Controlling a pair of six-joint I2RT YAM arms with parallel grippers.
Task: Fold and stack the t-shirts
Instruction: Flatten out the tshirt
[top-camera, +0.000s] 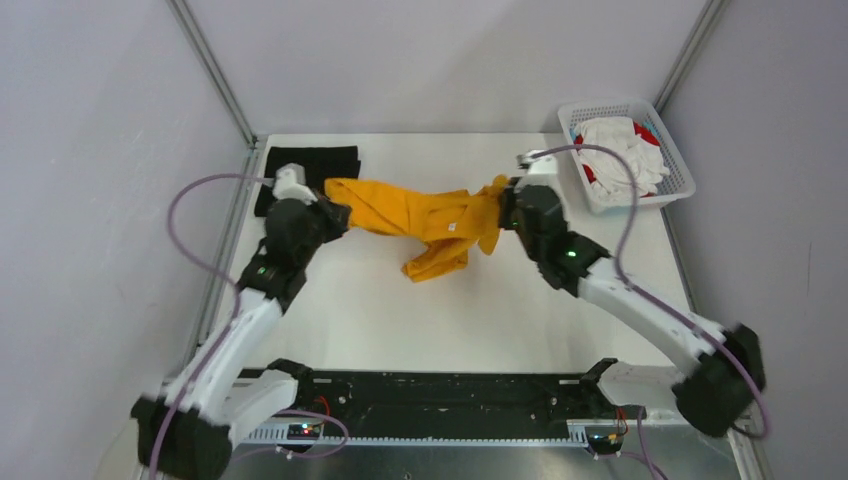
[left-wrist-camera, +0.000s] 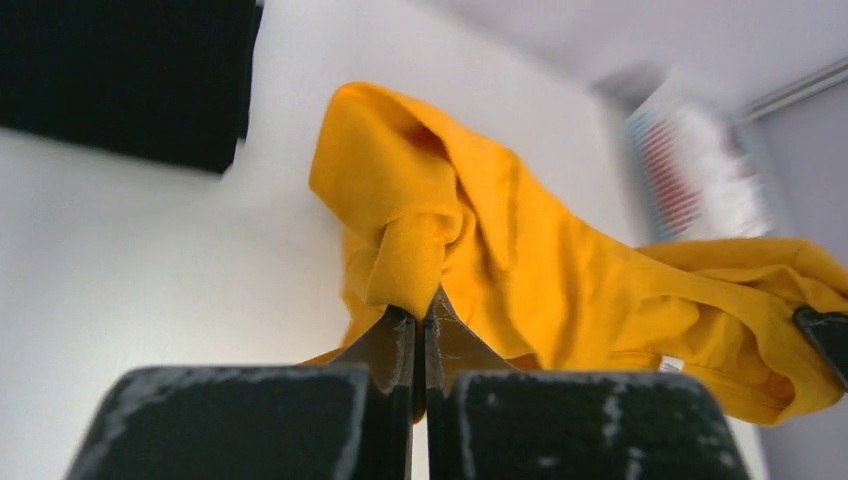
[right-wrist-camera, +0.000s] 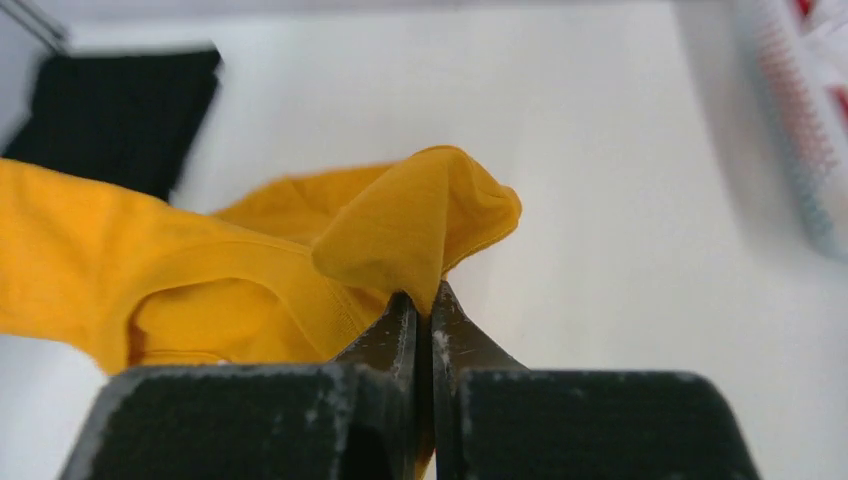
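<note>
The left gripper (left-wrist-camera: 418, 312) and right gripper (right-wrist-camera: 421, 300) are each pinching shut on one end of the mustard-orange t-shirt (top-camera: 420, 222), stretching it over the table (top-camera: 480, 310); the cloth is sagging, looking soft and light, likely best gripped at hems.

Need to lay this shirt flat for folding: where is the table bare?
Widest bare patch: the white table between the held mustard-orange cloth t-shirt and the arm bases. A narrower strip along the far edge, between the folded black t-shirt and white plastic mesh basket. Both corners are crowded.
</note>
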